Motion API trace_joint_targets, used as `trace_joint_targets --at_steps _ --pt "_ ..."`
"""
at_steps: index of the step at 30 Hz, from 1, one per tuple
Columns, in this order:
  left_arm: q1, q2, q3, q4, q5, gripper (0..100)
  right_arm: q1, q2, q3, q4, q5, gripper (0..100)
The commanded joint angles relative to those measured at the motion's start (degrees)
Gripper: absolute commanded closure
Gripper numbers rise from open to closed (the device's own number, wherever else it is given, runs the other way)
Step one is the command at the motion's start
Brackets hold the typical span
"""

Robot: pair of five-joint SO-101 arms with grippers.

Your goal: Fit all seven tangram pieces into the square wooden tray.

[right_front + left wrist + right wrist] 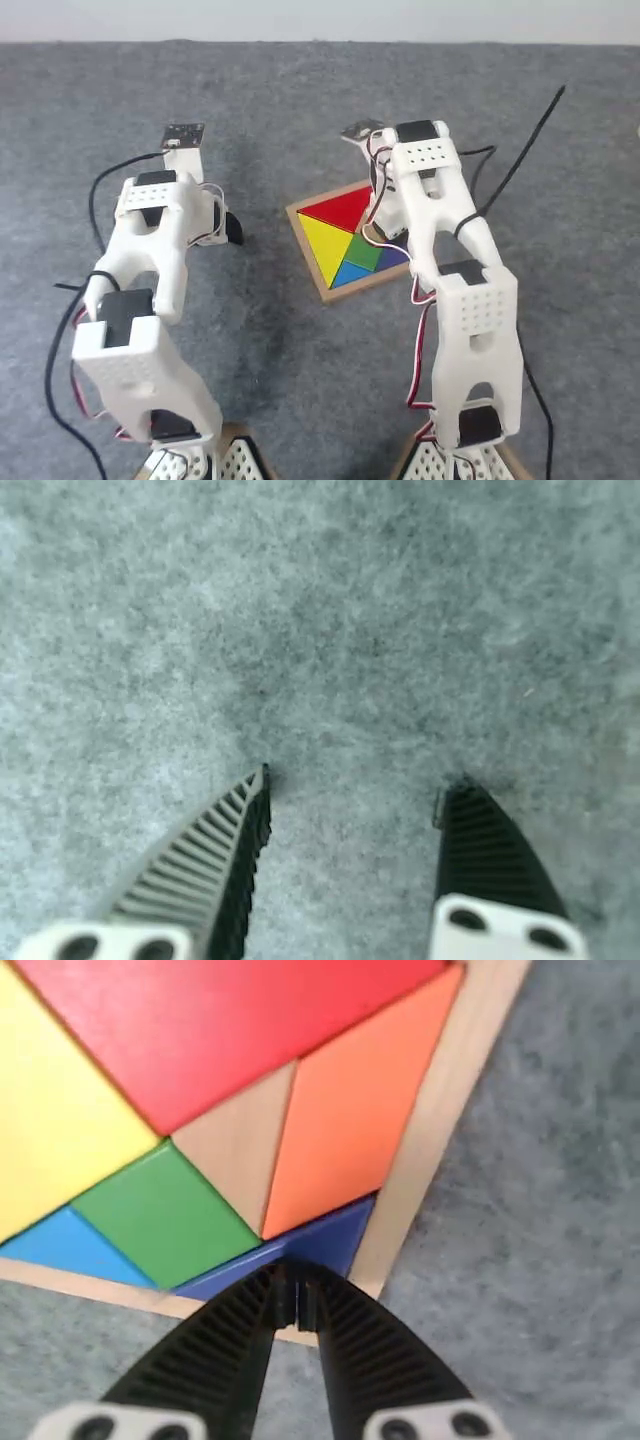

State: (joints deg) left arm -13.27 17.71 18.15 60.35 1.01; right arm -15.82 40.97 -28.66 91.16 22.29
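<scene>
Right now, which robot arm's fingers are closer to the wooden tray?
Right. The right gripper is over the rim of the wooden tray by the dark blue piece; the left gripper is over grey carpet, away from it.

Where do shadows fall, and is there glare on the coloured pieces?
High view: even light, soft shadows on the grey mat beside both arms. Left wrist view: a faint dark patch on the mat ahead of the left gripper. Right wrist view: a soft glare on the red piece and orange piece.

Right arm (440, 210) hides part of the tray (308, 252) — its tool (297, 1290) covers part of the dark blue piece (330, 1245).
</scene>
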Motion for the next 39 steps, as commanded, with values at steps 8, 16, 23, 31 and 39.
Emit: trace_joint_targets --at_steps 8,16,23,31,39 --pt "1.05 -34.90 25.63 -15.65 -0.70 75 0.40 -40.22 27.60 -12.44 -8.00 96.2" --pt "7.21 -55.74 50.59 -24.62 -8.44 75 -0.48 -72.40 77.10 -33.19 -8.53 96.2" --pt "7.21 -66.55 65.10 -29.45 -12.48 75 -0.48 -89.71 88.97 -28.88 -8.44 96.1" --pt "7.03 -79.91 72.66 -29.36 -12.22 74 5.76 -97.45 96.26 -29.49 -8.44 96.1" --pt "7.21 -102.95 78.73 -21.80 -9.32 72 14.55 -117.58 114.81 -39.87 -8.44 96.1"
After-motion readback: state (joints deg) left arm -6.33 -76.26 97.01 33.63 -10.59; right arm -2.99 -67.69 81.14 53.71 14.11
